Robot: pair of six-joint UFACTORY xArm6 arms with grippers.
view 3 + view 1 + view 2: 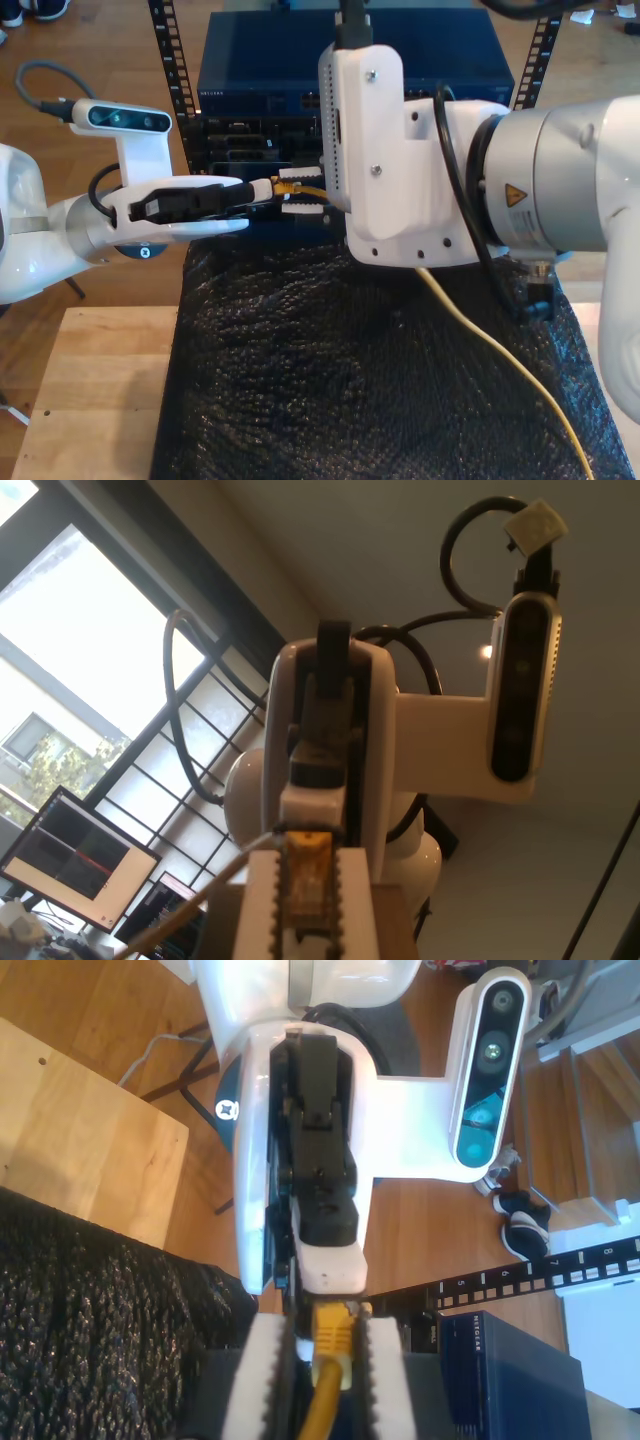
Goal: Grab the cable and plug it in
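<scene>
Mat point(340, 370) of black bubbled plastic on wooden table point(90, 400), left pincer clenched on cable point(300, 186)

Count of things in the scene
One thin yellow-orange network cable point(500, 345), two white robot arms, one dark blue rack unit point(270, 60), one black textured mat point(350, 380).

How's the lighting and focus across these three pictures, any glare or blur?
First wrist view: the window is blown out, leaving my first gripper and the cable dim and soft. Second wrist view: evenly lit, cable crisp between the white fingers. Exterior view: well lit, sheen on the black wrap, the near arm looming large and slightly soft.
</scene>
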